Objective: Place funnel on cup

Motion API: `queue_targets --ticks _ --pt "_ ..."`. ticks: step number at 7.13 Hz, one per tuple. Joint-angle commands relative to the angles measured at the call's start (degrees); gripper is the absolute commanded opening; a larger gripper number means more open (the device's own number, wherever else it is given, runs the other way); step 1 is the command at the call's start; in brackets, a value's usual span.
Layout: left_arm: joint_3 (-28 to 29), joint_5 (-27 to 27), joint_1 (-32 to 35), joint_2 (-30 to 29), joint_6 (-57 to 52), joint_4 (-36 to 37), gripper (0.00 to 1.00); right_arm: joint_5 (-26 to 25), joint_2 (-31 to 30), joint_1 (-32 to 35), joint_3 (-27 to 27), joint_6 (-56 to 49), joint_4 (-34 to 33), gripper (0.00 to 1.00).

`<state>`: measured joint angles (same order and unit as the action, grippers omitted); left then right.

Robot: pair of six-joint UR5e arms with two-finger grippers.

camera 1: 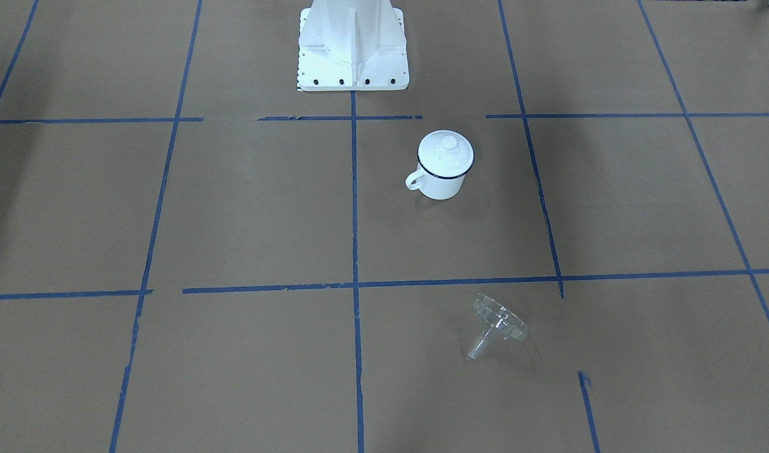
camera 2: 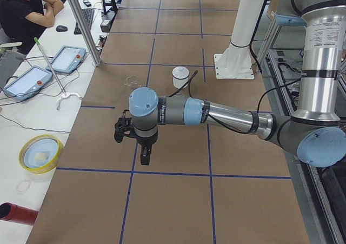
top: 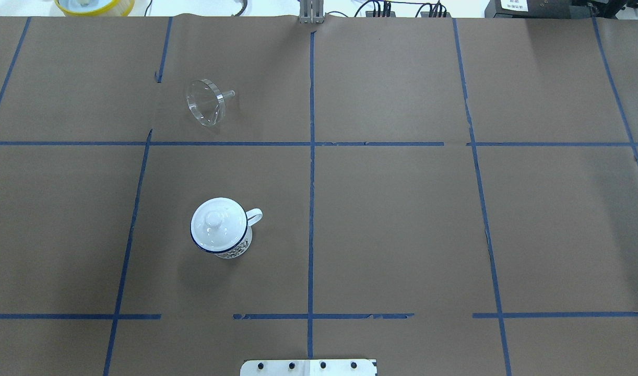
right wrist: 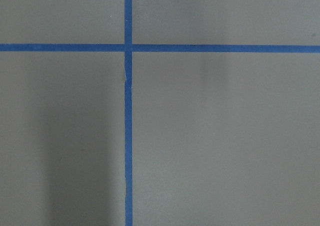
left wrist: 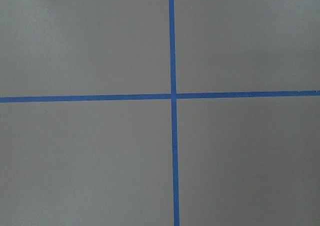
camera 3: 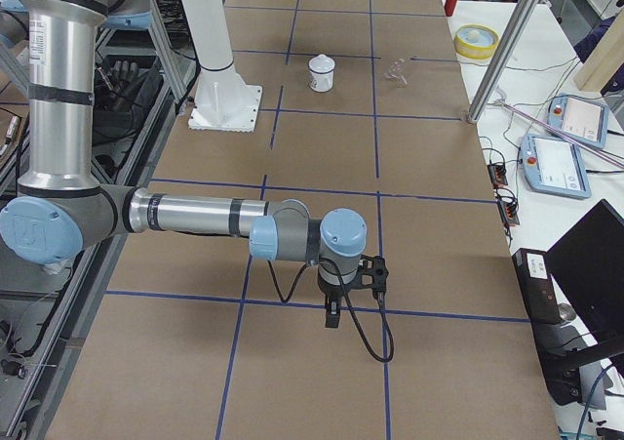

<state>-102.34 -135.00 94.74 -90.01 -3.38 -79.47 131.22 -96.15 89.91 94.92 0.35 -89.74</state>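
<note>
The clear funnel [camera 1: 499, 322] lies on its side on the brown paper, spout pointing away from the cup; it also shows in the overhead view [top: 207, 103]. The white enamel cup [camera 1: 444, 181] with a dark blue rim stands upright nearer the robot base, with a white knobbed lid [top: 218, 223] on its mouth. Both grippers are far from these. The left gripper [camera 2: 144, 156] and the right gripper [camera 3: 332, 315] show only in the side views, hanging over bare paper; I cannot tell whether they are open or shut. Both wrist views show only paper and blue tape.
The white robot pedestal [camera 1: 353, 47] stands at the table's robot side. Beyond the far edge is a white bench with a yellow dish [camera 2: 39, 153], pendant tablets [camera 2: 67, 59], a metal post [camera 2: 81, 22] and a seated operator [camera 2: 24, 6].
</note>
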Motion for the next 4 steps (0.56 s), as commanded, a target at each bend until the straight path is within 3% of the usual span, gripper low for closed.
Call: queue_targets --ticks 1,4 --pt "0.3 -0.2 -0.8 -1.3 2.7 -0.2 1.0 0.0 0.0 0.0 -0.1 0.0 0.0 1.0" --pt "-0.1 -0.4 -13.8 -8.6 23.9 -4.5 1.0 0.0 0.0 0.0 -0.1 0.0 0.0 1.0"
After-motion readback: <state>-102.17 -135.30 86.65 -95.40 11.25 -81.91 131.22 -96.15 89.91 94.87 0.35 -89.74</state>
